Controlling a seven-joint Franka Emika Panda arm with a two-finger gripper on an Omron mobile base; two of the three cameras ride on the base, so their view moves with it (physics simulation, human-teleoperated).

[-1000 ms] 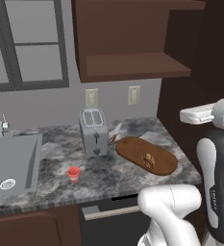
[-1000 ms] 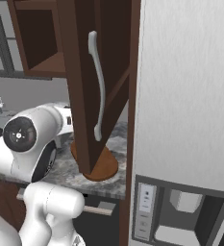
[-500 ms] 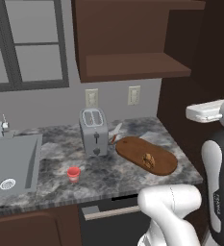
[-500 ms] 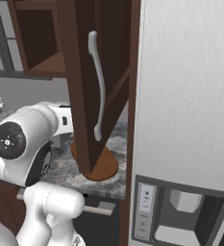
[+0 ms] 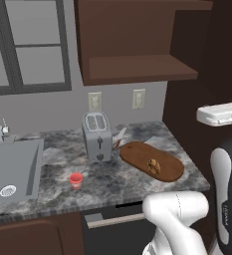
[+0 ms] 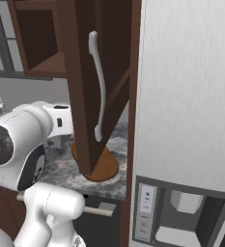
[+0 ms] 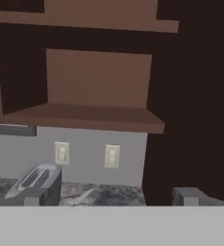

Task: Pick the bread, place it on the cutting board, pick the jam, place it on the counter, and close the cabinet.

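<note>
My hand (image 7: 111, 199) is spread as wide as it goes and holds nothing; in the hand view its two dark fingertips (image 7: 188, 196) show below the open cabinet (image 7: 96, 81), whose lower shelf is bare. Taking the toaster (image 5: 97, 136) as my mark: it stands at the back of the table (image 5: 58, 172), under the cabinet's shelf. Just to its right lies the cutting board (image 5: 151, 160), and the bread (image 5: 154, 166) sits on the board's near half, away from the toaster. The jam (image 5: 76, 180) stands on the table in front of the toaster and a little to its left, apart from it, between it and the table's front edge. Farther left of the toaster is the sink (image 5: 12, 169). In the right base view the cabinet's door (image 6: 92, 82) stands swung open, its silver handle (image 6: 99, 85) facing me.
</note>
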